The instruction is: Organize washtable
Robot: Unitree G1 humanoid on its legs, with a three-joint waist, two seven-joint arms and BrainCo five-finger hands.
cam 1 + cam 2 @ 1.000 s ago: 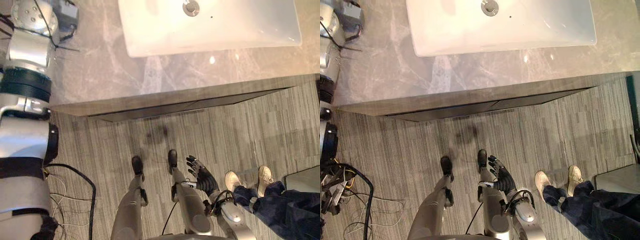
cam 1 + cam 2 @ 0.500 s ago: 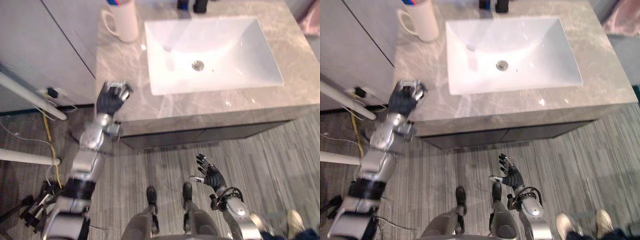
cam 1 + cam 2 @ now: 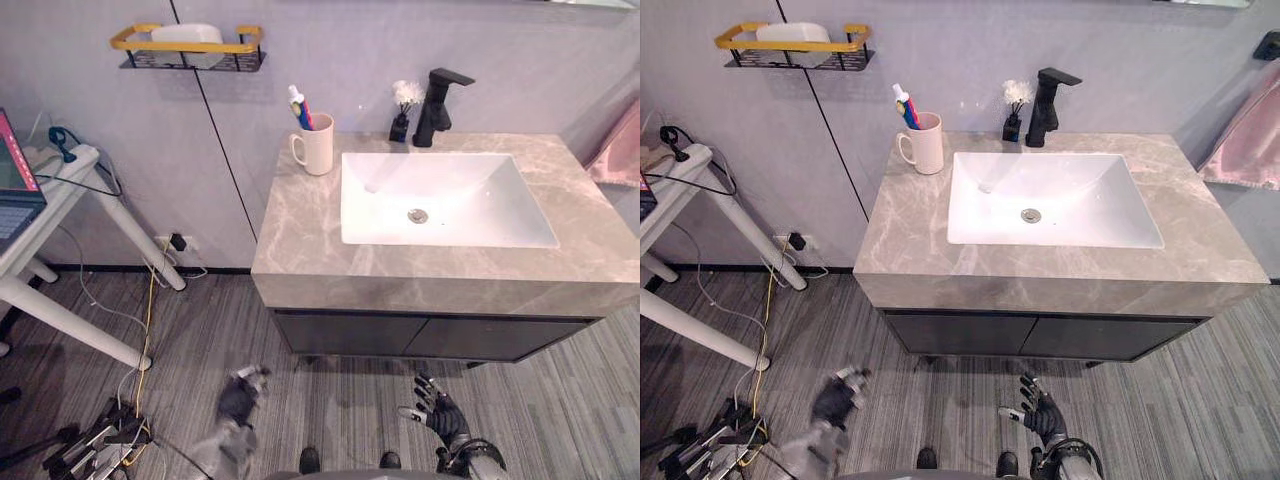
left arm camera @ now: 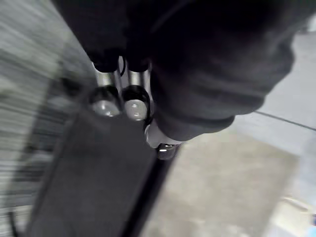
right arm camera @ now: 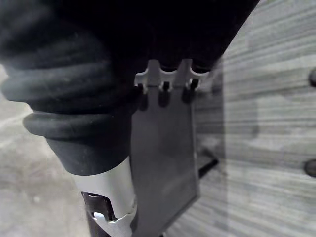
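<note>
both hands hang low over the striped grey floor (image 3: 560,400), well short of the grey marble washtable (image 3: 300,240), so nothing on it is within reach. the right hand (image 3: 441,415) spreads empty fingers; the left hand (image 3: 238,398) is too blurred to tell. the cream ceramic mug (image 3: 317,150) stands beside the white rectangular basin (image 3: 470,210), handy for washing.

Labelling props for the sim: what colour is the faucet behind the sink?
The faucet is black all over; it shows best in the right eye view.
</note>
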